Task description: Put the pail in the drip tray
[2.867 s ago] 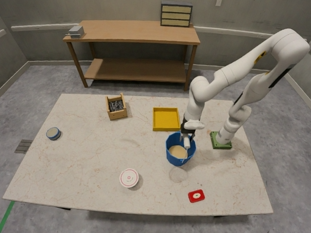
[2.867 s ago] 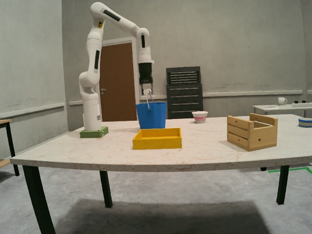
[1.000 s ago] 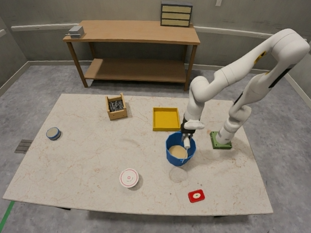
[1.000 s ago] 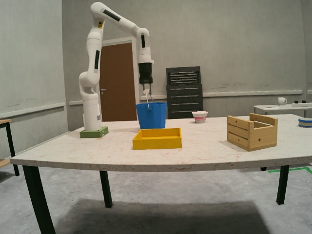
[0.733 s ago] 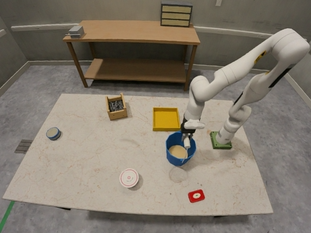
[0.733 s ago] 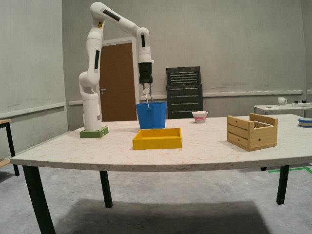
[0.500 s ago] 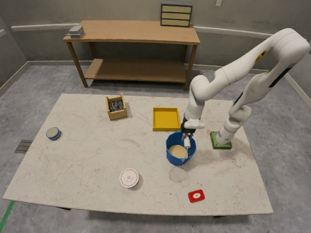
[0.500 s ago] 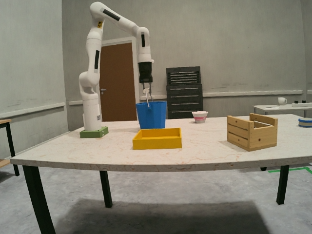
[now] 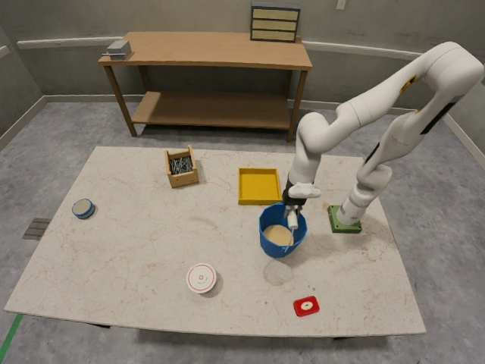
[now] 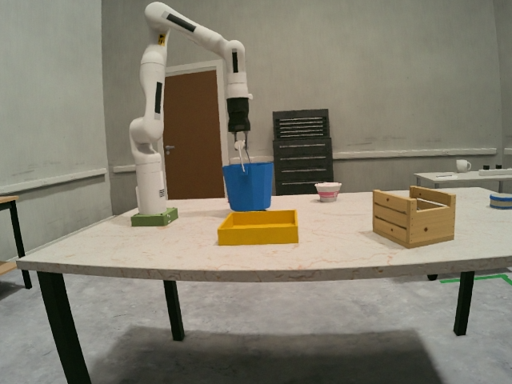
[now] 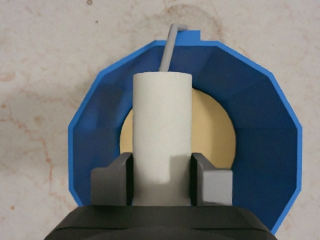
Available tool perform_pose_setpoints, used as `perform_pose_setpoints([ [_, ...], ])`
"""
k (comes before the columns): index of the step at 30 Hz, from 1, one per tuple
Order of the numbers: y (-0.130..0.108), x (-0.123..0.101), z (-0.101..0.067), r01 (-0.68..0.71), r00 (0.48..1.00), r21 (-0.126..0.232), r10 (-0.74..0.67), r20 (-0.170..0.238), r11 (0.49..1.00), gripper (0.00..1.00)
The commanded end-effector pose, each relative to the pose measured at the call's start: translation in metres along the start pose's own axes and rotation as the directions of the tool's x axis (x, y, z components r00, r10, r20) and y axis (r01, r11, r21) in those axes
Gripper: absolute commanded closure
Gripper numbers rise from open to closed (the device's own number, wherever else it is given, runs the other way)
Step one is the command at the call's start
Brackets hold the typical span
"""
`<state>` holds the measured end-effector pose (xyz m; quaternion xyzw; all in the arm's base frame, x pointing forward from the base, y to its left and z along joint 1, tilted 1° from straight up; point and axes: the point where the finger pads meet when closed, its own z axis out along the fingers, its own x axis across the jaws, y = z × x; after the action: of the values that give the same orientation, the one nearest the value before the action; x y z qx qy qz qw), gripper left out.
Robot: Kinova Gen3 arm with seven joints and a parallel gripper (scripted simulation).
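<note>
A blue pail (image 9: pixel 282 235) with a tan floor inside hangs upright in the air over the table, beside the near right corner of the drip tray. It also shows in the exterior view (image 10: pixel 248 186) and in the wrist view (image 11: pixel 190 140). My gripper (image 9: pixel 292 213) is shut on the white grip of the pail's wire handle (image 11: pixel 161 145), seen in the exterior view too (image 10: pixel 239 142). The yellow drip tray (image 9: pixel 259 186) lies flat on the table, empty, and in the exterior view (image 10: pixel 259 226) it sits in front of and below the pail.
A wooden crate of nails (image 9: pixel 180 166) stands left of the tray. A white round dish (image 9: pixel 201 277), a red square puck (image 9: pixel 306 305) and a blue-rimmed round tin (image 9: pixel 83 208) lie on the table. The arm's green base (image 9: pixel 343 220) is right of the pail.
</note>
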<state>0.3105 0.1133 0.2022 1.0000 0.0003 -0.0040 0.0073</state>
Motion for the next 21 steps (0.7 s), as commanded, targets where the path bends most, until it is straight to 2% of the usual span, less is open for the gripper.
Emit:
perform_pose_setpoints([
  [1,0.000,0.000,-0.005,0.000,1.000,0.001,0.000,-0.001,1.000,1.00],
  [21,0.000,0.000,-0.037,0.000,1.000,0.001,0.000,-0.001,1.000,1.00],
])
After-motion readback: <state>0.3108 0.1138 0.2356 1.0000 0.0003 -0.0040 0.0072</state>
